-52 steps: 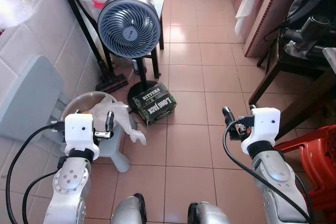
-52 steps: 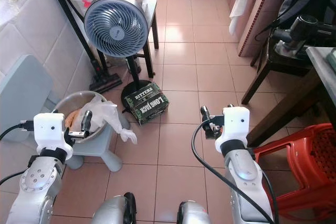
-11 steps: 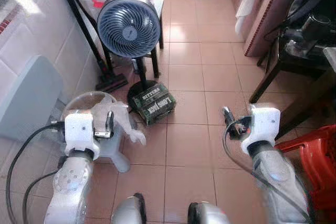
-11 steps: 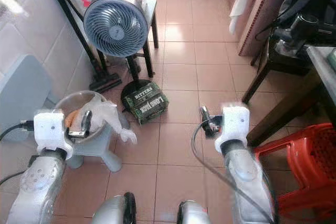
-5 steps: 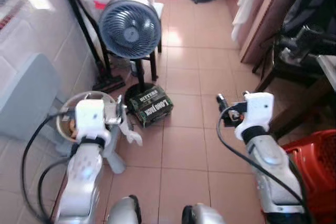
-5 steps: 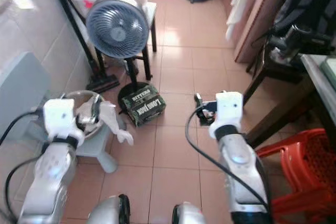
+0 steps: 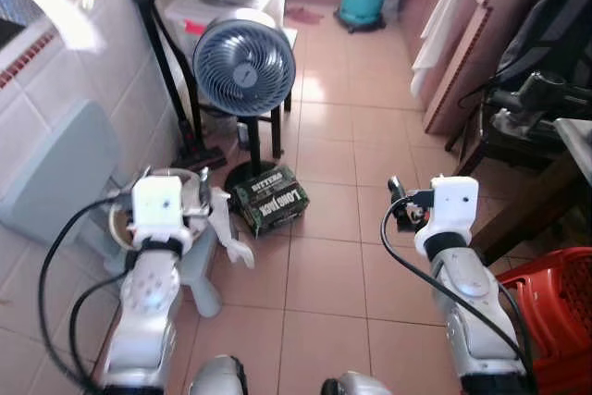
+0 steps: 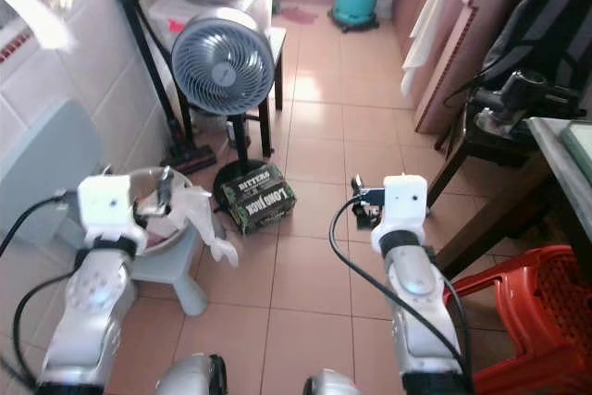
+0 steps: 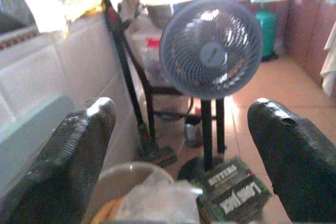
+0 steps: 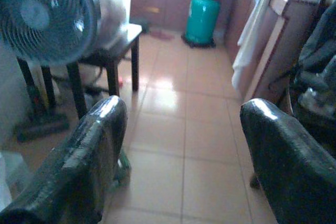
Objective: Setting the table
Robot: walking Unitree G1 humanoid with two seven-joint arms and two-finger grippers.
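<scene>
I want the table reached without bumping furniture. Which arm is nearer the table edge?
Right, probably. The right gripper hangs open on the side where the table edge and red plastic stool stand. The left gripper, also open, hovers by the bowl near the fan.

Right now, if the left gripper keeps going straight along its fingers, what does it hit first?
Probably the standing fan: the wrist view of the open left gripper centres on it. The bowl with plastic wrap and the green carton sit lower, likely below the line. Depth is unclear.
</scene>
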